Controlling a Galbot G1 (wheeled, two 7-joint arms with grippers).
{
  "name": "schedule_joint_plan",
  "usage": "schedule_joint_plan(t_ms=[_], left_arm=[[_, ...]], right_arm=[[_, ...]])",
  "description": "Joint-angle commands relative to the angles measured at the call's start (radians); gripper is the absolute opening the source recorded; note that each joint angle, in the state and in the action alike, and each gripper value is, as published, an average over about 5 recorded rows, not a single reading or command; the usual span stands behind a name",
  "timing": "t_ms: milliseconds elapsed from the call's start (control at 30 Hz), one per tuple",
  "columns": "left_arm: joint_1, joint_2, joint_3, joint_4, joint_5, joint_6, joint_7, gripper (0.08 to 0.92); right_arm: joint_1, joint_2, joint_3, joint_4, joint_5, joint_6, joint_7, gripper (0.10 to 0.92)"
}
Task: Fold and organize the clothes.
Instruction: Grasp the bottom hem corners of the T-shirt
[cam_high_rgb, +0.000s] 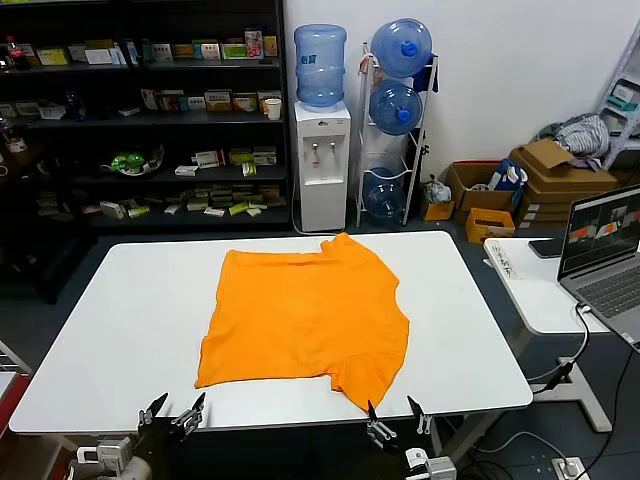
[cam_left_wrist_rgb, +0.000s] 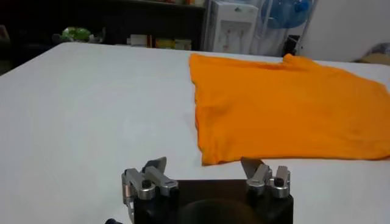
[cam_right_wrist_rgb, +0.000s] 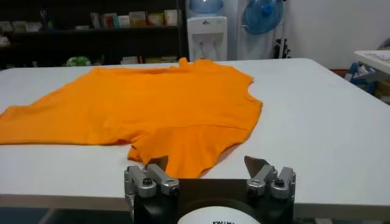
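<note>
The orange T-shirt (cam_high_rgb: 305, 315) lies spread flat on the white bench (cam_high_rgb: 120, 330), plain side up, one sleeve reaching the near edge. The left gripper (cam_high_rgb: 172, 411) and right gripper (cam_high_rgb: 396, 412) hover at that near edge, jaws spread and holding nothing. Folding appears not yet begun; the next move likely calls for reaching in to pinch the shirt's near hem or sleeve.

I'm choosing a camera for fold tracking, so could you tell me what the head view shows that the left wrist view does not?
Only the head view shows the whole orange T-shirt, the right gripper open at the near table edge, and the laptop. Only the left wrist view shows the shirt's near-left corner close up. Both share the shirt, the table and the open left gripper.
</note>
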Motion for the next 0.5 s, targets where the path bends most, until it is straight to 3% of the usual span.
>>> schedule_joint_plan(t_ms=[33, 333, 500], left_arm=[[-0.011, -0.001, 0.003, 0.011, -0.001, -0.013, 0.005, 0.823], [-0.179, -0.042, 0.060, 0.175, 0.023, -0.027, 0.015, 0.823], [-0.235, -0.063, 0.079, 0.258, 0.034, -0.044, 0.018, 0.818]], right_arm=[[0.042, 0.004, -0.007, -0.032, 0.009, 0.001, 0.013, 0.823], [0.182, 0.071, -0.028, -0.205, -0.026, -0.017, 0.039, 0.817], [0.186, 0.080, -0.033, -0.227, -0.039, -0.018, 0.040, 0.723]])
